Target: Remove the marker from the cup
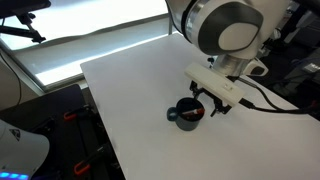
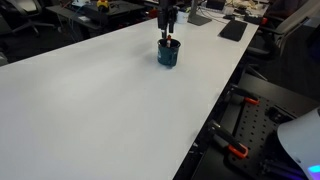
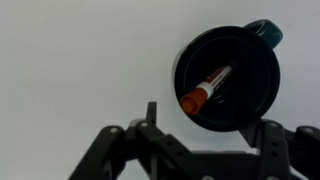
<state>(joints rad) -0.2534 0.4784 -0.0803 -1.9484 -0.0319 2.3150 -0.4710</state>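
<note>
White table (image 2: 100, 100) fills most of every view, bare apart from one mug and a few things at the far end, with dark desks and gear beyond its far edge. The gripper (image 3: 208, 125) has its jaws spread wide and holds nothing; in the wrist view its two fingers (image 3: 150, 115) stand either side of the near part of the cup (image 3: 255, 70), well above it rather than around it. Inside the cup lies the marker (image 3: 207, 88), tilted against the dark wall, its orange end near the left rim and its pale shaft running away to the far right, toward the handle. In both exterior views the gripper (image 1: 212, 103) hangs just over the cup (image 1: 186, 113), close to the rim but, as far as I can tell, not touching it; the cup (image 2: 168, 53) stands upright toward the far side of the table, under the gripper (image 2: 168, 25). The step in hand looks like the line-up before the grasp, with the marker not yet taken. Next, the jaws probably need to shift further over the cup's middle, turn to close across the shaft, narrow enough to clear the rim, then go down and pinch the raised end.
</note>
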